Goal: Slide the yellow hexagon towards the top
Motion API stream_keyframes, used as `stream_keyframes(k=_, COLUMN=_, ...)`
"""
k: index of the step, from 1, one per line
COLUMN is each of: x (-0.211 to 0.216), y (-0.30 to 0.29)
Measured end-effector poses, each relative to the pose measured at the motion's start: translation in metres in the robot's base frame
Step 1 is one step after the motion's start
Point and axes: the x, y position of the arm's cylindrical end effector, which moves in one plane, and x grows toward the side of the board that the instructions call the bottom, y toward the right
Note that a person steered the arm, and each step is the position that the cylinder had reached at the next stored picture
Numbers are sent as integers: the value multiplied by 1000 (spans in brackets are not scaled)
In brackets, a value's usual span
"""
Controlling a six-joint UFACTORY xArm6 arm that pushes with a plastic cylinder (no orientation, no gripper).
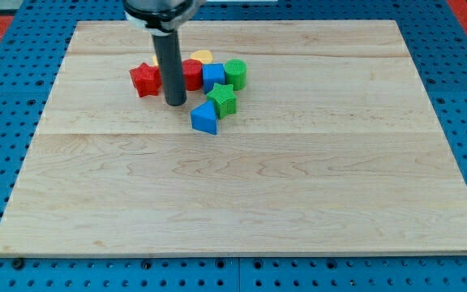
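My tip has no claw to open or clench: it is a bare dark rod end resting on the wooden board, grasping nothing. It stands at the bottom edge of a tight cluster of blocks in the upper-left part of the board. At about ten o'clock from the tip, just beside the rod, sits the red star; at about one o'clock, partly hidden by the rod, is a red block whose shape I cannot make out. Further toward two o'clock come the blue cube and the green cylinder, and at three to four o'clock lie the green star and the blue triangular block. The yellow hexagon shows only as a sliver at the far side of the cluster, roughly at eleven o'clock from the tip, behind the rod and the red star. I judge the step in hand to be the approach: the tip is below the cluster but not against the hexagon. The next move likely calls for reaching the hexagon's underside, threading past the red star or pushing through it, then driving toward twelve o'clock. No containers are in view.
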Motion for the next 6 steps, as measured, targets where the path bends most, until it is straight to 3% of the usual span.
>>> stream_keyframes(k=2, x=-19, y=-68)
stream_keyframes(k=3, x=-34, y=-71)
stream_keyframes(k=4, x=-23, y=-64)
stream_keyframes(k=5, x=-15, y=-11)
stream_keyframes(k=6, x=-33, y=19)
